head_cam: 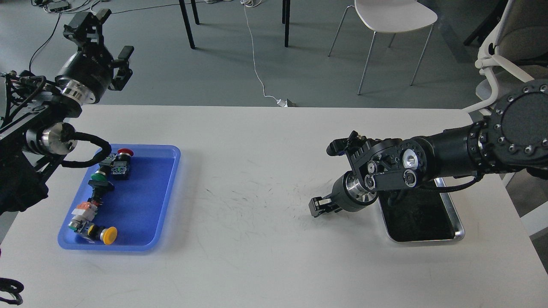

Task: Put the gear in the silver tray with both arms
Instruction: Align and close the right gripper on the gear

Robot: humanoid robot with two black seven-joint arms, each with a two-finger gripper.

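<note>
- The desk (257, 179) lies bare between the blue tray (165, 205) and the silver tray (454, 214), a wide open lane.
- The right arm (428, 164) reaches across the silver tray's far-left corner and far end; only its front part is uncovered from above.
- The right end effector (319, 206) hangs low over the desk just left of that tray.
- Push-button switches (100, 188) crowd the blue tray's left side; its right half is free.
- The left end effector (102, 36) is raised beyond the desk's far left edge.
</note>
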